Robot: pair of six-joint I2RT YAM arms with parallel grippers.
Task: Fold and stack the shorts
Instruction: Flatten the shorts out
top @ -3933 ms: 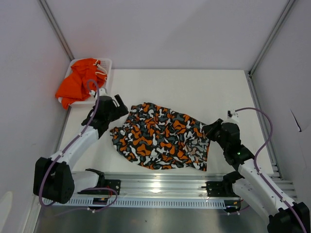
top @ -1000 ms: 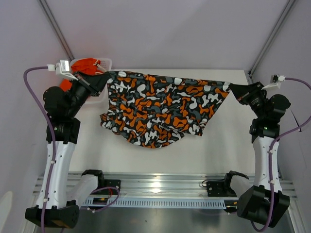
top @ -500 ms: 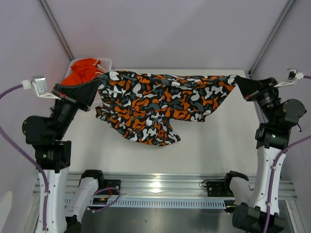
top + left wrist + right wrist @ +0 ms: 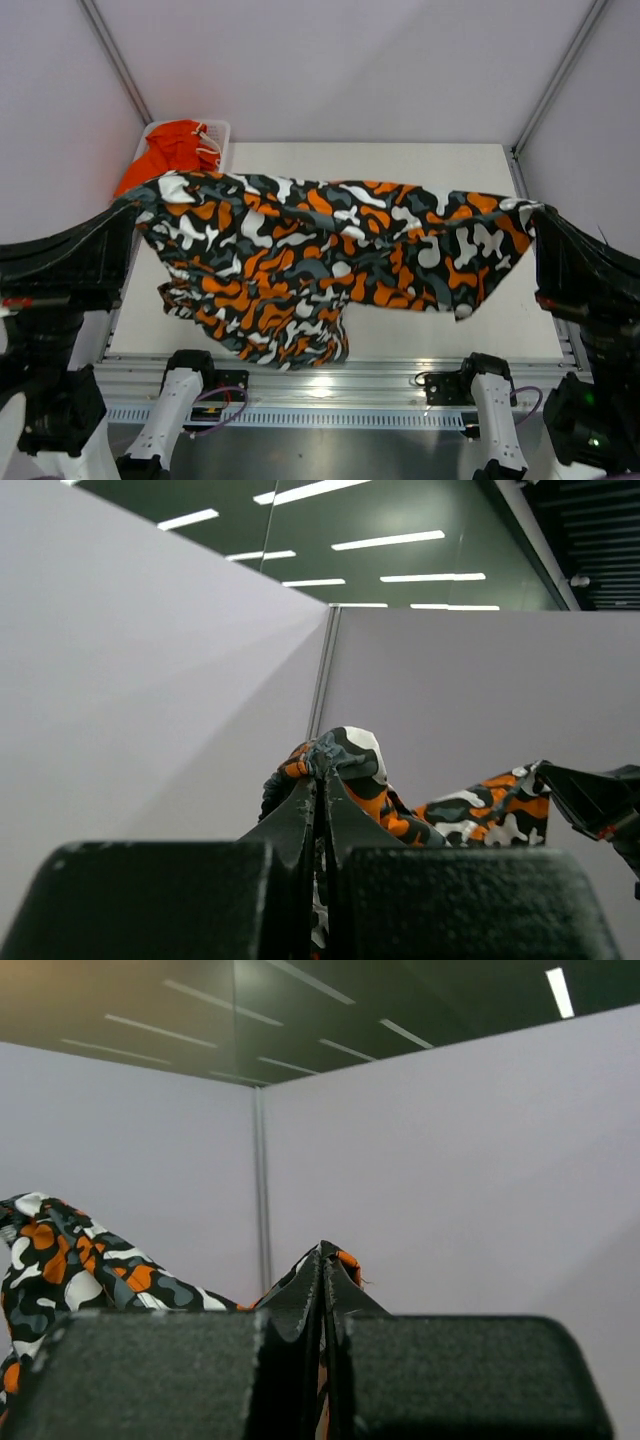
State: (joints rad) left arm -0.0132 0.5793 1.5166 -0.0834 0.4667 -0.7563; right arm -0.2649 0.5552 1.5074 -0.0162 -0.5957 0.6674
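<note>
The patterned shorts [image 4: 320,250], blotched orange, black, white and grey, hang stretched high above the table between both arms. My left gripper [image 4: 135,210] is shut on their left corner, and the cloth bunches over its tips [image 4: 322,777] in the left wrist view. My right gripper [image 4: 535,215] is shut on the right corner, with a bit of fabric [image 4: 345,1260] pinched at its tips [image 4: 323,1253]. One leg sags toward the front left. The plain orange shorts [image 4: 165,150] lie heaped in the white basket [image 4: 222,130] at the back left.
The white table [image 4: 400,165] is walled by grey panels, with metal posts [image 4: 550,75] in the back corners. A metal rail [image 4: 330,385] carrying the arm bases runs along the near edge.
The patterned shorts lay on the table at first. Both arms have since lifted them by the corners, and over the last second raised them higher, toward the camera, and spread them wider.
</note>
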